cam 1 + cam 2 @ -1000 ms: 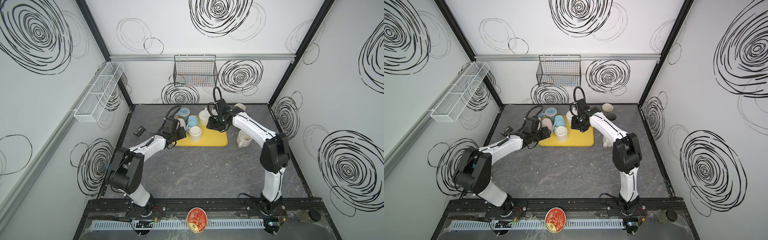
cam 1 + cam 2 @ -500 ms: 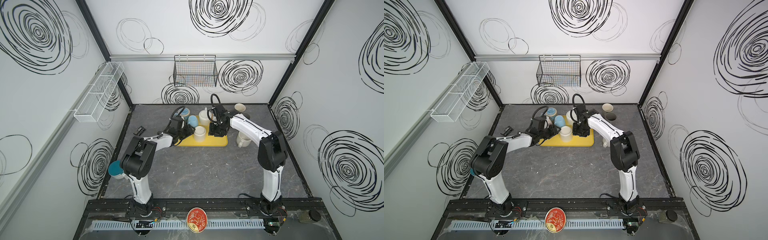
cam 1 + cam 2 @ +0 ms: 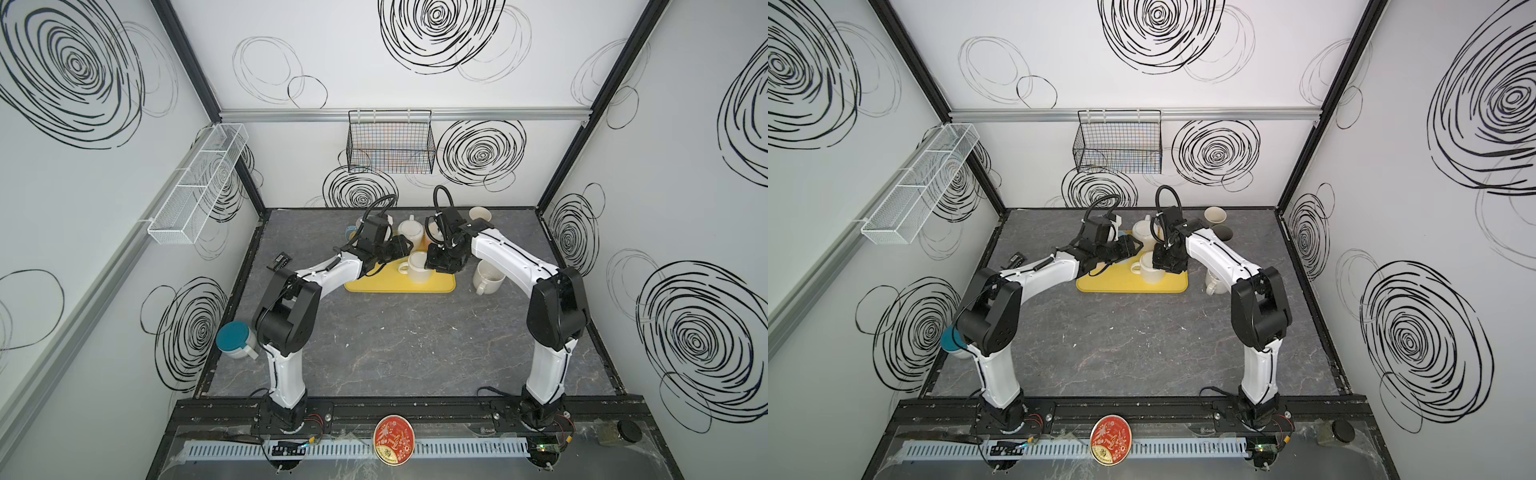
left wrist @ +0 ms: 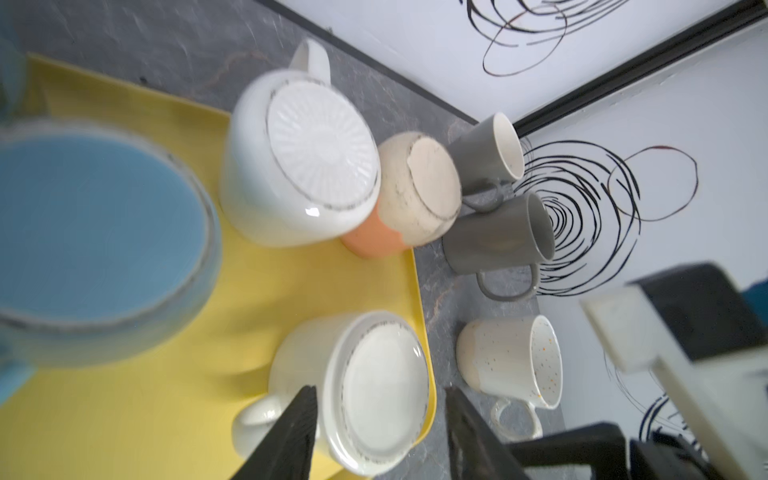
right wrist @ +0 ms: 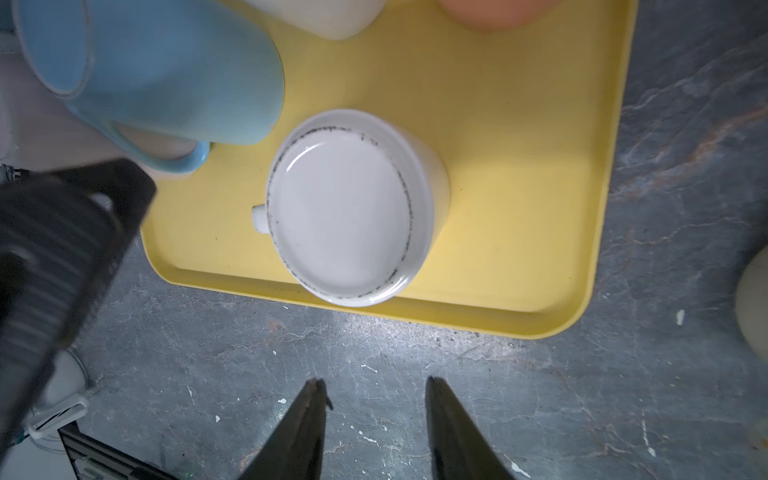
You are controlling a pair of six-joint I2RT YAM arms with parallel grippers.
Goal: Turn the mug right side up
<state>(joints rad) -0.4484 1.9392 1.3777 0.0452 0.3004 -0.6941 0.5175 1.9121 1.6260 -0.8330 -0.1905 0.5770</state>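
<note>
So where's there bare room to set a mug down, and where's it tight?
Free: the wide grey tabletop between the yellow tray's near edge and the arm bases; the tray's near right corner beside the upturned white mug. Crowded: the tray's back half.

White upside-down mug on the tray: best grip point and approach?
Likely across the side walls of the white mug, coming down from above: it stands base up, rim down on the yellow tray. Its handle juts sideways, so keep the jaws off it.
</note>
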